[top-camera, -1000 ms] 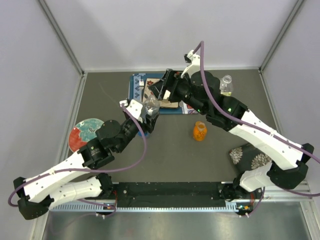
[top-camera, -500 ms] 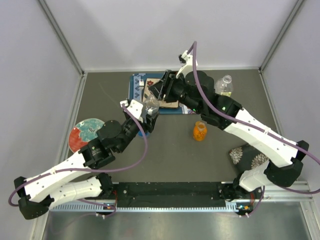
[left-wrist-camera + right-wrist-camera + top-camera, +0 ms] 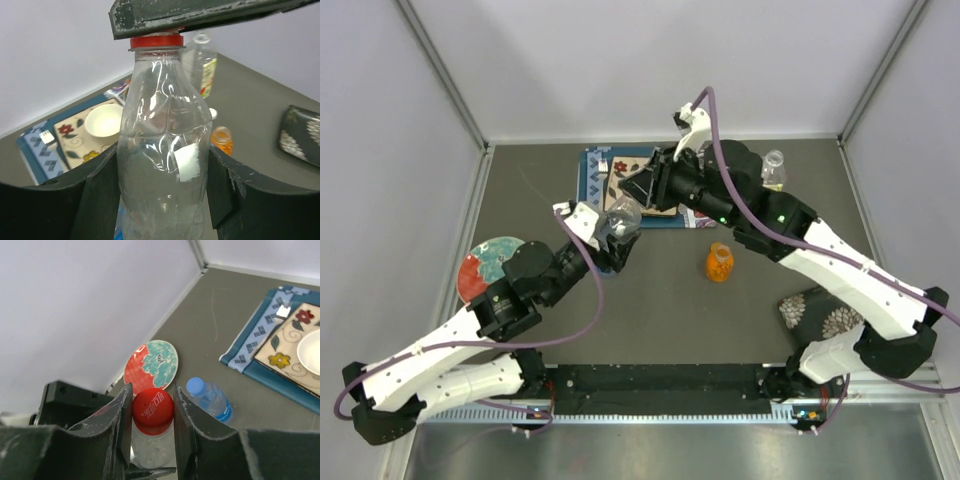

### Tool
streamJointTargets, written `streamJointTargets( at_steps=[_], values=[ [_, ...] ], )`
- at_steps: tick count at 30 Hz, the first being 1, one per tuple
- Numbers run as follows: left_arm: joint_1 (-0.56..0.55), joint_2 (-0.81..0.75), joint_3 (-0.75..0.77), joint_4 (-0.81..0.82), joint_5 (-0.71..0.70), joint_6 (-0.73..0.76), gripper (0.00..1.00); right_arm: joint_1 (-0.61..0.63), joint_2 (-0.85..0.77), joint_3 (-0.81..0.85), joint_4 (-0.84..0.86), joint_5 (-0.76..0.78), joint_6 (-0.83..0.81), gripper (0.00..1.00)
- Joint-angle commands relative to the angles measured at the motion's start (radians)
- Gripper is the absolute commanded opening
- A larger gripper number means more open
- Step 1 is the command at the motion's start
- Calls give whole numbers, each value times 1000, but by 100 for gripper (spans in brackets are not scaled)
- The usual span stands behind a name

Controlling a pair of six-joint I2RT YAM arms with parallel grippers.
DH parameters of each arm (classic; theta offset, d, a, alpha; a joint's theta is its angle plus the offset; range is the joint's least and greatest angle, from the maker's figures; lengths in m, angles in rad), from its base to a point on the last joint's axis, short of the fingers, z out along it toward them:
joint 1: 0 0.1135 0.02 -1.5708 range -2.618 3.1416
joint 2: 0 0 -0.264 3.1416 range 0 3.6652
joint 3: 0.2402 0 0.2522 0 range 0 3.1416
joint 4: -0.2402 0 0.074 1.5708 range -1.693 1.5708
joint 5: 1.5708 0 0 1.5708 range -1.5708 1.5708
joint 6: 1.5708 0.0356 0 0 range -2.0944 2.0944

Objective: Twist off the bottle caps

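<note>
A clear plastic bottle [image 3: 162, 140] stands upright between the fingers of my left gripper [image 3: 162, 167], which is shut on its body. Its red cap [image 3: 153, 407] sits between the fingers of my right gripper [image 3: 153, 405], which is shut on it from the side. In the top view the two grippers meet at this bottle [image 3: 623, 213] near the mat. A bottle with a blue cap [image 3: 195, 385] stands on the table below. An orange bottle [image 3: 719, 263] stands mid-table. A clear bottle with a yellow label [image 3: 773, 170] stands at the back right.
A red and teal plate [image 3: 490, 265] lies at the left. A blue mat [image 3: 595, 180] at the back holds a flowered tile and a white bowl [image 3: 105, 120]. A dark floral pouch [image 3: 820, 312] lies at the right. Walls enclose the table.
My right gripper has closed on the red cap; it stood open around it a second ago. The right wrist has swung slightly. The left gripper has kept its hold on the bottle.
</note>
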Motion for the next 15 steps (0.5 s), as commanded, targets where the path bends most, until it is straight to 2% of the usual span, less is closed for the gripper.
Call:
streamJointTargets(
  at_steps=[1,2,3,5,6,10,15],
  values=[
    [37,-29,83,-14,363,-63,10,-23,-87,28,-8,-287,-184,0],
    [66,-27,94,-26,428,-79,11,-32,-110,21,-11,-377,-200,0],
    [82,-27,103,-29,580,-108,11,-48,-122,20,-9,-460,-241,0],
    [140,-20,126,-26,733,-145,12,-69,-145,9,-11,-591,-267,0],
    [158,-15,131,-3,885,-192,12,-74,-173,5,-12,-646,-314,0],
    [211,17,137,104,1139,-304,12,-86,-233,-37,-3,-786,-402,0],
    [243,58,123,254,1339,-471,12,-98,-273,-98,31,-1019,-444,0]
  ],
)
